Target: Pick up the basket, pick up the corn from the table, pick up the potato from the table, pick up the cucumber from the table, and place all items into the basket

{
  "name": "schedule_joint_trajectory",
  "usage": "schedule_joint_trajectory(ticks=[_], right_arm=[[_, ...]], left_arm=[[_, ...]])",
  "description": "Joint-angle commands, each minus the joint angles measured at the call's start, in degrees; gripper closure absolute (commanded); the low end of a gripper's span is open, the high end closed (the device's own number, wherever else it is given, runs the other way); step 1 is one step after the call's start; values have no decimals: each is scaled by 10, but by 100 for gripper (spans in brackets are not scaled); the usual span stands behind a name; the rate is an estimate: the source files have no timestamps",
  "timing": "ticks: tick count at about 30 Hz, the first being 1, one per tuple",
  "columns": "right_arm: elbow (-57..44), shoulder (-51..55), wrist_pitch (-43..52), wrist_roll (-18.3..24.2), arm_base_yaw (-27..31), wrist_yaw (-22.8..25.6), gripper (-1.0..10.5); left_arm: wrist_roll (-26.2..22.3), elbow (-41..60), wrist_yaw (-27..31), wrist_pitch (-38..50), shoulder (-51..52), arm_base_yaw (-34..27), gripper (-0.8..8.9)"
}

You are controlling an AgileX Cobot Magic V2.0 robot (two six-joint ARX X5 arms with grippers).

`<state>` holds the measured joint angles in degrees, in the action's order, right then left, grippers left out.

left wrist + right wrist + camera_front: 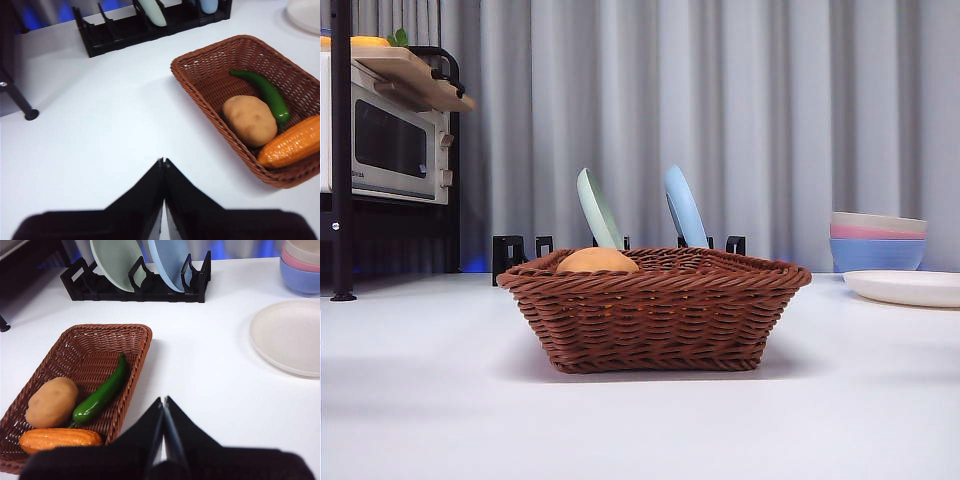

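Observation:
The reddish-brown wicker basket (pixel 655 310) stands on the white table (pixel 440 400) at the middle. Inside it lie the tan potato (pixel 249 120), the green cucumber (pixel 267 94) and the orange corn cob (pixel 292 146). The right wrist view shows the same: potato (pixel 51 401), cucumber (pixel 101 394), corn (pixel 59 438) in the basket (pixel 90 345). In the front view only the potato's top (pixel 597 261) shows over the rim. My left gripper (pixel 163 162) is shut and empty, above bare table beside the basket (pixel 200 95). My right gripper (pixel 163 402) is shut and empty beside the basket's other side.
A black dish rack (pixel 515 250) with a green plate (pixel 598 208) and a blue plate (pixel 684 206) stands behind the basket. Stacked pastel bowls (pixel 877 240) and a white plate (pixel 908 288) are at the right. A microwave on a black shelf (pixel 390 140) is at the left.

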<state>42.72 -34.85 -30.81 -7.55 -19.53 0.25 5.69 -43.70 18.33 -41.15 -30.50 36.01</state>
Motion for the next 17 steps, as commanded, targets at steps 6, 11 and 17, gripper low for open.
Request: schedule_joint_trajectory(ticks=[6, 11, 17], right_arm=[[-4, 0, 3, -5, 0, 2, 962], [-4, 0, 3, -5, 0, 2, 962], [-4, 0, 3, -5, 0, 1, 962]], left_arm=[[0, 126, -34, 195, 99, -81, 817], [-12, 257, -101, 322, 167, -174, 817], [-23, 346, -187, 337, 224, -269, 817]])
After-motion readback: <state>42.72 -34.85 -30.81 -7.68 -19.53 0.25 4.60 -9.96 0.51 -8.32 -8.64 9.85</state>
